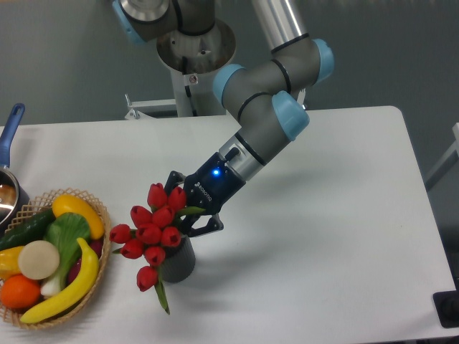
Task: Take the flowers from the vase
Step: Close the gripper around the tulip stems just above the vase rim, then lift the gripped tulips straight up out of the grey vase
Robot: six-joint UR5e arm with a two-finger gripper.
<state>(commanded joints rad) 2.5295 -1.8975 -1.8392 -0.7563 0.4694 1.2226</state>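
Observation:
The flowers (152,233), a bunch of red tulip buds with green leaves, stand in the small dark grey vase (179,263) left of the table's middle and lean out to the left. From the upper right, my gripper (185,211) reaches into the right side of the bunch just above the vase mouth. One finger lies behind the top buds. The other finger (207,225) presses in from the right. The jaws are drawn in on the bunch, and the buds hide their tips.
A wicker basket (106,247) of fruit and vegetables sits at the left edge, close to the flowers. A blue-handled pot (10,129) is at the far left. The arm's base column (192,57) rises behind the table.

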